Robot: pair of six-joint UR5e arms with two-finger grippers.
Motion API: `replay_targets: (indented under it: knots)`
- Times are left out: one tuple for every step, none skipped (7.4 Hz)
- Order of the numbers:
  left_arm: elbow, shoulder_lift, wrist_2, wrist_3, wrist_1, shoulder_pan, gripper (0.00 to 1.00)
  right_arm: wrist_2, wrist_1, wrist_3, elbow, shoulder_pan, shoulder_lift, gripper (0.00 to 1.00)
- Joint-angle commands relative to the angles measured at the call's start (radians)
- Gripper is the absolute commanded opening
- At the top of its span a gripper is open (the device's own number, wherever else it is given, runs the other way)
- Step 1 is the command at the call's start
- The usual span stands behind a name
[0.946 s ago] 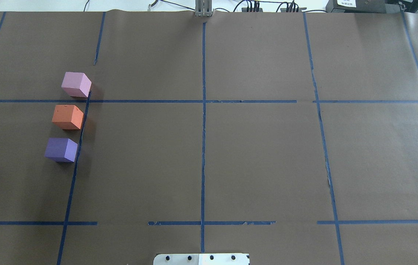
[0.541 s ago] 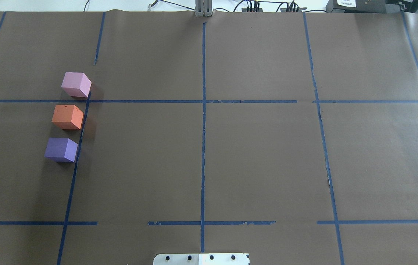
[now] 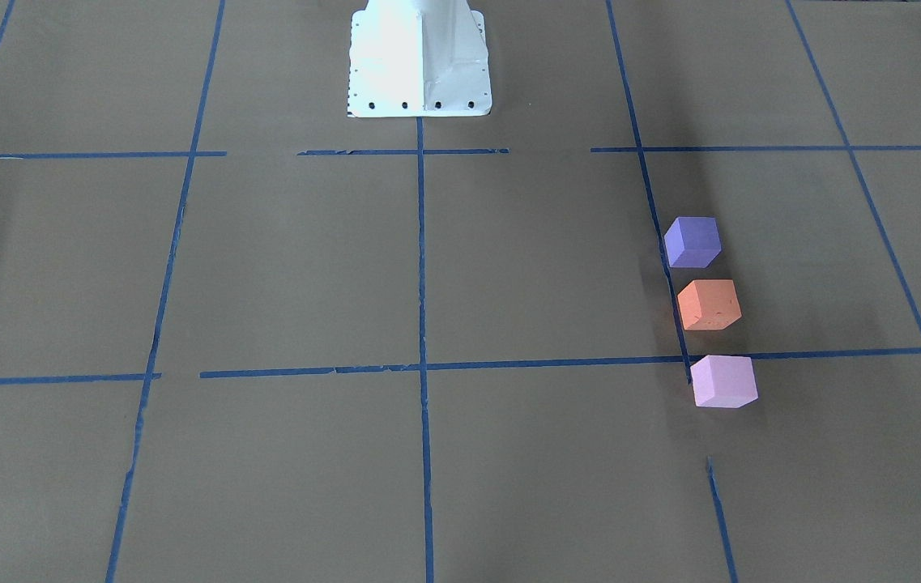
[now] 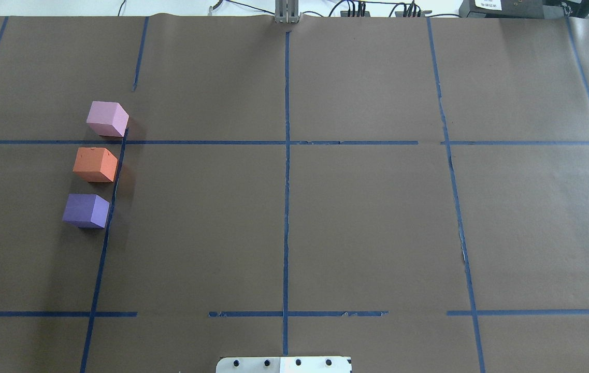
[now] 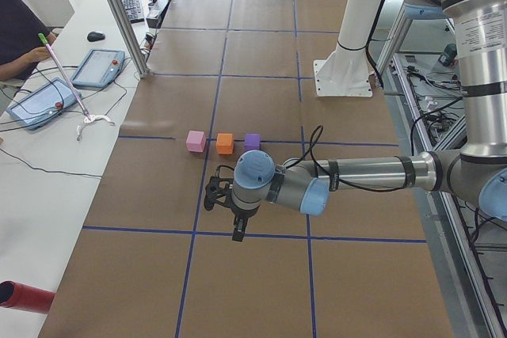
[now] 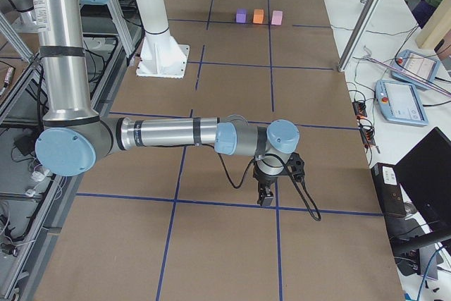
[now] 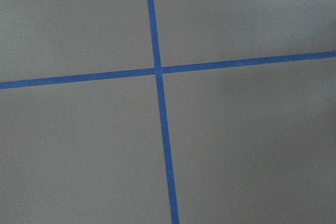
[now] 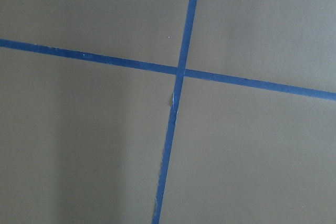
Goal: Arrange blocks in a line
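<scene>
Three cubes stand in a row on the brown table, small gaps between them: the pale pink block (image 4: pixel 108 118) farthest from the robot, the orange block (image 4: pixel 95 164) in the middle, the purple block (image 4: pixel 86 210) nearest. They show in the front view as purple (image 3: pixel 692 241), orange (image 3: pixel 709 304) and pink (image 3: pixel 723 380). My left gripper (image 5: pixel 238 231) hangs over the table end, away from the blocks. My right gripper (image 6: pixel 265 199) hangs over the opposite end. The left one is open; I cannot tell whether the right one is open or shut. Both wrist views show only tape lines.
Blue tape lines (image 4: pixel 286 155) grid the brown paper. The white robot base (image 3: pixel 419 57) stands at the robot's edge. An operator's table with tablets (image 5: pixel 95 67) runs along the far side. A red cylinder (image 5: pixel 24 297) lies near the left table end.
</scene>
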Motion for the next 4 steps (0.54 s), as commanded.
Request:
replay_targets:
  knots:
    - [-0.059, -0.004, 0.037, 0.057, 0.149, -0.023, 1.0, 0.0, 0.0, 0.0, 0.0, 0.0, 0.0, 1.0]
    - [-0.07, -0.029, 0.096, 0.09, 0.191, -0.076, 1.0, 0.0, 0.0, 0.0, 0.0, 0.0, 0.0, 1.0]
    - [-0.07, -0.088, 0.124, 0.174, 0.319, -0.125, 1.0, 0.0, 0.0, 0.0, 0.0, 0.0, 0.0, 1.0]
    - [-0.071, -0.127, 0.124, 0.204, 0.353, -0.15, 1.0, 0.0, 0.0, 0.0, 0.0, 0.0, 0.0, 1.0]
